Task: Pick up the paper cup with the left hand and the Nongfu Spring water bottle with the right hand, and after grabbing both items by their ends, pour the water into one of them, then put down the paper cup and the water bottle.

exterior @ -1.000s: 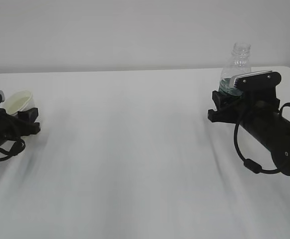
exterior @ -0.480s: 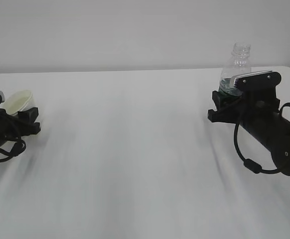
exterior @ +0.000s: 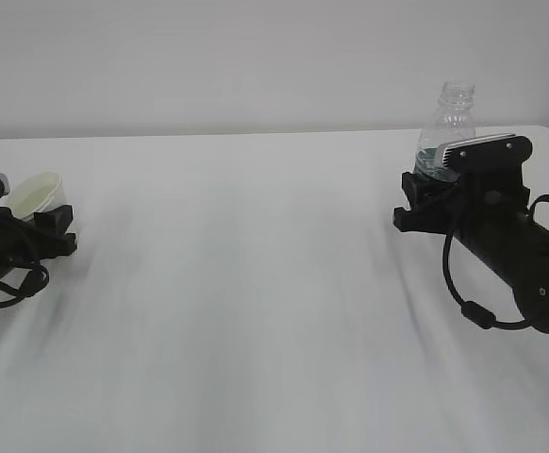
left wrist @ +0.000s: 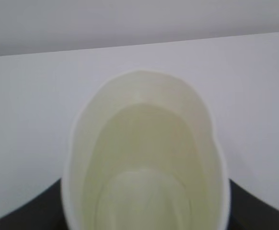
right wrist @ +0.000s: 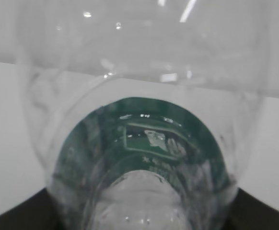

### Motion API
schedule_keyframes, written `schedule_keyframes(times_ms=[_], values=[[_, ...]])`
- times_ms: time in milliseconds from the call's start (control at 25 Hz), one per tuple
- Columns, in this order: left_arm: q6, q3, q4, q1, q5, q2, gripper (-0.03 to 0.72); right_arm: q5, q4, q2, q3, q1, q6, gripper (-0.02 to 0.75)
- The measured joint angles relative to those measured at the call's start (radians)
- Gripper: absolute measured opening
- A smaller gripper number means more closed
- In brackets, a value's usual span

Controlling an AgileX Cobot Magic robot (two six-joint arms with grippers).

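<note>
Claws on cup and bottle, both low at desk edges

Left claw sits at far left of white desk, closed around lower part of paper cup. Cup leans, open mouth tipped up and toward the wrist camera. Left wrist view looks straight into cup: cream-yellow inside, rim squeezed to an oval, black claw parts at both bottom corners; whether any liquid is inside, cannot tell.

Right claw is at right side of desk, gripping Nongfu Spring water bottle low on its body. Bottle stands upright, no cap, clear neck and shoulder rising above grey-white plate of the arm. Green label band shows just above claw. Right wrist view shows bottle filling the frame, green label seen through clear plastic. Water level not clear. Cup and bottle well apart.
</note>
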Motion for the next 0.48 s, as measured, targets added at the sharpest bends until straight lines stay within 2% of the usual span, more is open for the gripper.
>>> schedule_keyframes(times_ms=[360, 480], values=[[0.018, 0.000, 0.003, 0.000, 0.002, 0.000, 0.410, 0.000, 0.000, 0.000, 0.000, 0.000, 0.000, 0.404], [0.018, 0.000, 0.015, 0.000, 0.002, 0.000, 0.449, 0.000, 0.000, 0.000, 0.000, 0.000, 0.000, 0.404]])
